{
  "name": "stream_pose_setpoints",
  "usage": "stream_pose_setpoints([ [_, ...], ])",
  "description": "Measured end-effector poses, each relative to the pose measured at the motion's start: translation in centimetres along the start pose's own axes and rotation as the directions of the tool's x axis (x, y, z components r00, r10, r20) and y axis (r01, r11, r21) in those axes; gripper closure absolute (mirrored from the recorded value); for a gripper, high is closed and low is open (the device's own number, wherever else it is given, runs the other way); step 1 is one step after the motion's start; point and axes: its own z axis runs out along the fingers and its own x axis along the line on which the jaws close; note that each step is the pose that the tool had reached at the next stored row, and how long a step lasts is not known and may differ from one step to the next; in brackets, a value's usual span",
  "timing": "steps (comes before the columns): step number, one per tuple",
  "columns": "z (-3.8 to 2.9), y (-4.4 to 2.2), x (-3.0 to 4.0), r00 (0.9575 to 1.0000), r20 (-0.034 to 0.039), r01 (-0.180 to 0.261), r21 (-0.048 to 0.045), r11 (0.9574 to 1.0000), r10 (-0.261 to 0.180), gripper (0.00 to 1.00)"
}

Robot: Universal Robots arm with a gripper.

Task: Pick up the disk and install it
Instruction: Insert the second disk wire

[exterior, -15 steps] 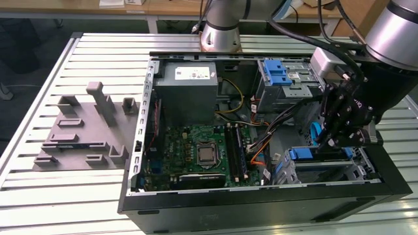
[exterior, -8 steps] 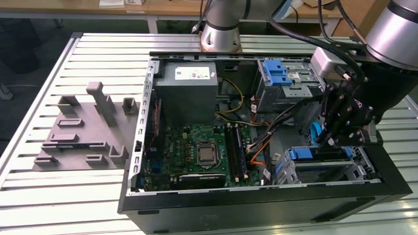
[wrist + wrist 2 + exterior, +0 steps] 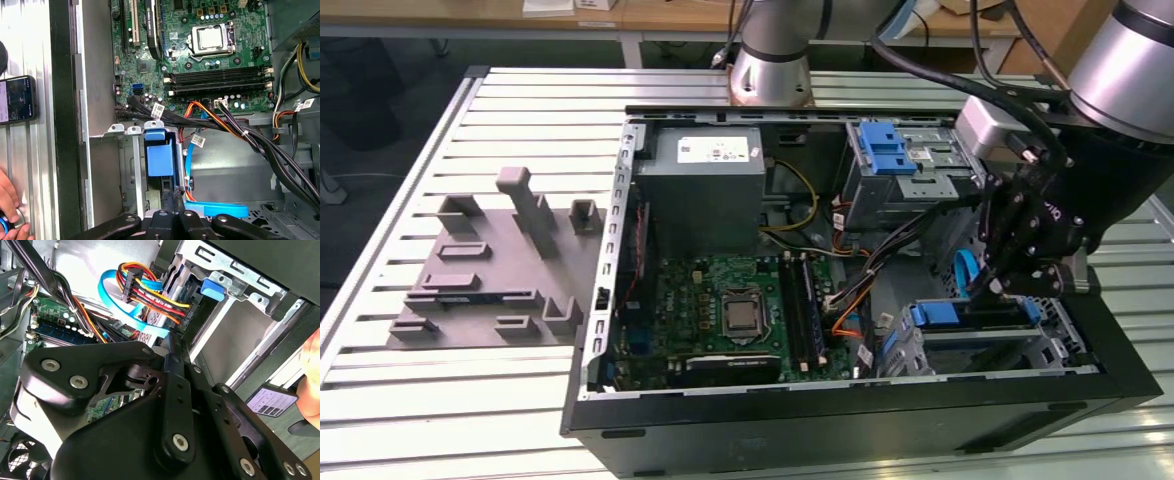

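At the near edge of the slatted table [image 3: 480,400] stands the open computer case [image 3: 854,410], its black side wall nearest; just inside that wall, at the corner toward the exterior view's right, a metal drive cage [image 3: 1047,350] holds the disk [image 3: 974,314], which sits in its slot with the blue bracket edge showing in the exterior view; in the first wrist view the same blue bracket [image 3: 160,157] lies between the cage's metal rails; the gripper [image 3: 991,288] hangs directly over it, its two thin fingers [image 3: 173,197] pressed together with their tips at the bracket's edge, and nothing visibly pinched between them; a flat blue cable [image 3: 215,209] curls just beside the fingers, and a bundle of red, yellow and black wires [image 3: 155,295] plugs in nearby; outside the case wall a phone [image 3: 17,100] lies on the table, with a person's hand [image 3: 7,197] near it; toward the exterior view's left of the cage lies the green motherboard [image 3: 734,310]; on the table left of the case rests a grey moulded holder [image 3: 494,270]; farther back inside the case stand the grey power supply [image 3: 700,175] and a second blue-topped bay [image 3: 901,155]; beyond them rises the arm's base [image 3: 774,60].
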Motion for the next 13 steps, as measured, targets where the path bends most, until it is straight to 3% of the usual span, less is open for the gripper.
stream_pose_setpoints([
  [5, -0.01, -0.07, -0.01, 1.0000, -0.0001, 0.000, -0.0011, 1.0000, 0.000, 0.89],
  [6, -0.02, -0.08, 0.00, 1.0000, -0.0002, 0.000, -0.0013, 1.0000, 0.000, 0.82],
  [13, -0.28, -0.07, 0.02, 1.0000, -0.0004, 0.000, -0.0025, 1.0000, 0.000, 0.82],
])
